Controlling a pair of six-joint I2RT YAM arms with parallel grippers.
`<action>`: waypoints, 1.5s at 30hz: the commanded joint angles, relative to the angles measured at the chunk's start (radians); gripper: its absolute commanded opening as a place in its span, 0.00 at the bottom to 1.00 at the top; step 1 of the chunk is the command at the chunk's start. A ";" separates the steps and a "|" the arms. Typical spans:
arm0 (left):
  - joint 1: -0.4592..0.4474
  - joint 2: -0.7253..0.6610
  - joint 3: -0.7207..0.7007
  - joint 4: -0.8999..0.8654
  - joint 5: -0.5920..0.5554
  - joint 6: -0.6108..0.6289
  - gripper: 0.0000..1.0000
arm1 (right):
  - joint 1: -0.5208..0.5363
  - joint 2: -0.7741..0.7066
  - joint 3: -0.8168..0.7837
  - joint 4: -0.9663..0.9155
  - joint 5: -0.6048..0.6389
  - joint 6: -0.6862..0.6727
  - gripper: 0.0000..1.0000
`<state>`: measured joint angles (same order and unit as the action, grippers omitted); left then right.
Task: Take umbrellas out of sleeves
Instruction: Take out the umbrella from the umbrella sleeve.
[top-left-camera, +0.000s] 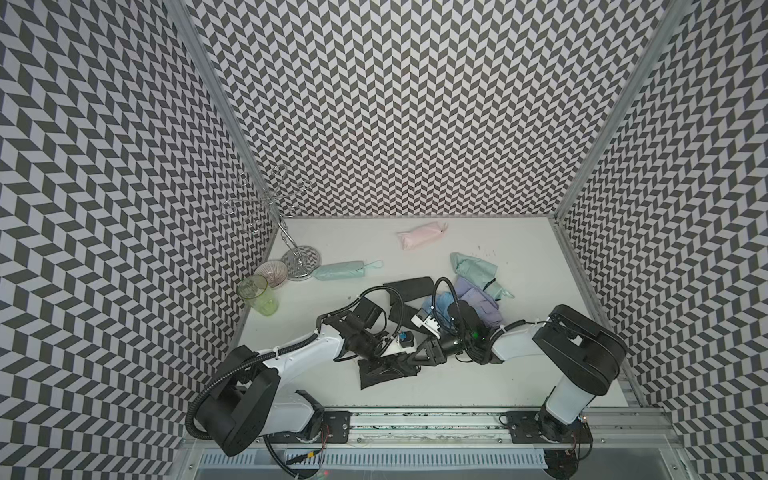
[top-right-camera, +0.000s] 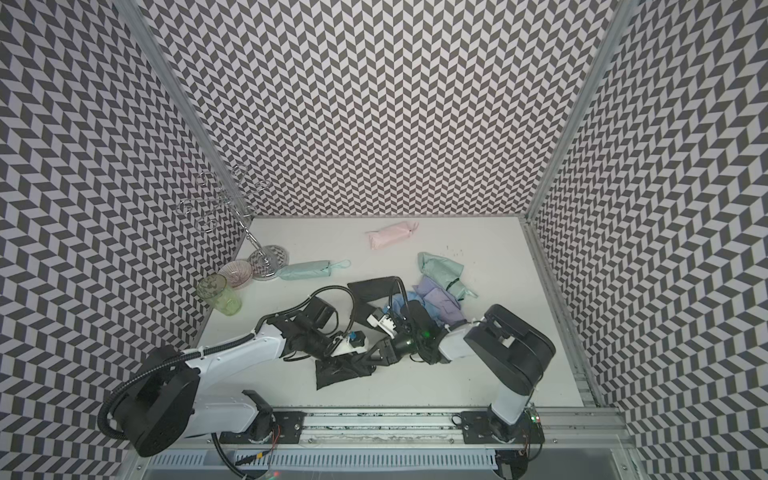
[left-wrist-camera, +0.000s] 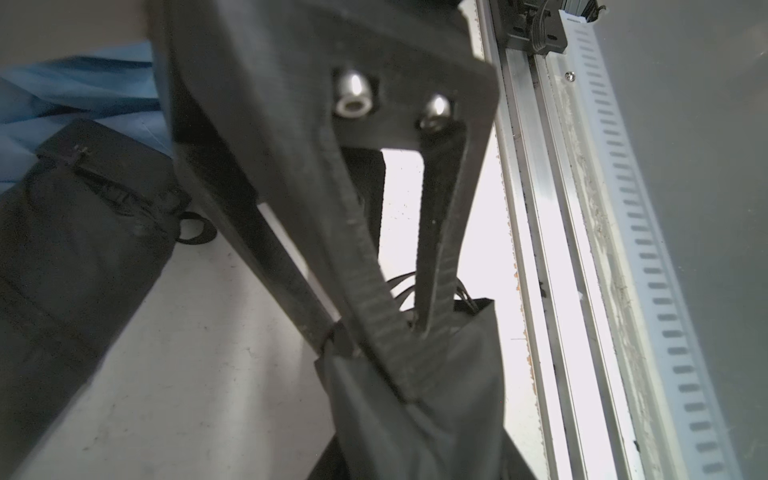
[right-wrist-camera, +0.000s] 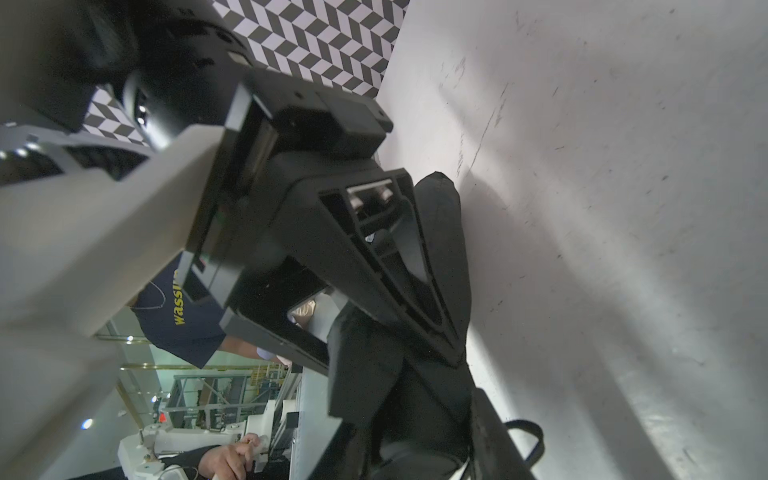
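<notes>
**Both grippers on the black umbrella, and the pull has to follow its length**

We've got the black umbrella lying at the front middle of the table. Its long axis runs roughly left to right with a slight slant, and both arms meet at its right-hand end. The left gripper has its jaws part open on the rim of the black sleeve, right at the mouth where thin wire ribs poke out. The right gripper comes in from the opposite side. Its jaws are still closing on black fabric that we read as the umbrella's own end, with a wrist loop close by.

What the next move turns on, as we see it: the sleeve mouth faces the right arm. So the umbrella should slide out toward the robot's right along that axis while the left gripper holds the sleeve back. Neither arm is really nearer, since both are touching the bundle.

The hard part is that it's black on black. In both top views the grippers cover the contact spot, so where sleeve ends and umbrella begins is a guess. We can't tell how much of the umbrella sits inside. The pink umbrella lies well apart at the back.
</notes>
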<state>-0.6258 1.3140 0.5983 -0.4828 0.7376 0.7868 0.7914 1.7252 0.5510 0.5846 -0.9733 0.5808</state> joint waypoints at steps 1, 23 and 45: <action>0.001 0.004 0.081 0.079 0.088 -0.017 0.00 | 0.027 0.017 0.019 0.054 -0.011 -0.002 0.25; 0.159 -0.138 0.132 0.180 -0.053 -0.703 0.99 | -0.189 -0.221 -0.088 -0.119 -0.036 -0.023 0.11; 0.290 -0.263 -0.237 0.290 0.012 -1.542 0.99 | -0.213 -0.315 -0.100 -0.199 0.080 0.088 0.10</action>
<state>-0.3359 1.0416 0.3626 -0.2462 0.7395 -0.7002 0.5838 1.4445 0.4591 0.3351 -0.9035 0.6407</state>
